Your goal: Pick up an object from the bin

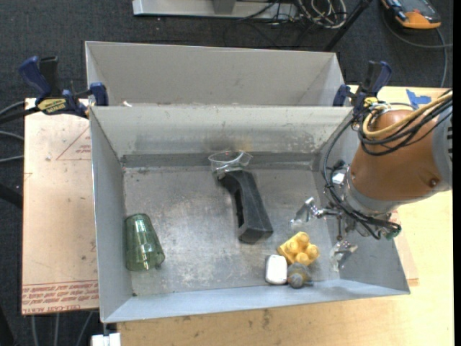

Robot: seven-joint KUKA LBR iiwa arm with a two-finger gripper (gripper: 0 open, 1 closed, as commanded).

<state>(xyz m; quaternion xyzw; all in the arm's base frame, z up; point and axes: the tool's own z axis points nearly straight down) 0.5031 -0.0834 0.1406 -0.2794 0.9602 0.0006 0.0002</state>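
My gripper [325,231] sits low at the bin's 4 o'clock, fingers spread apart, nothing between them. Nearest thing: yellow knobbly lump [299,249], just beside at my 8 o'clock. White block [276,269] and brownish ball [297,277] just below it. Dark grey handle [247,207] mid-bin; green cup [142,241] on its side, 8 o'clock

Bright, even light from above leaves soft shadows and a dull sheen on the bin [209,132].

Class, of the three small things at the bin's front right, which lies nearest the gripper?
The lumpy yellow toy, close beside the gripper; the white block and dull ball lie nearer the front wall.
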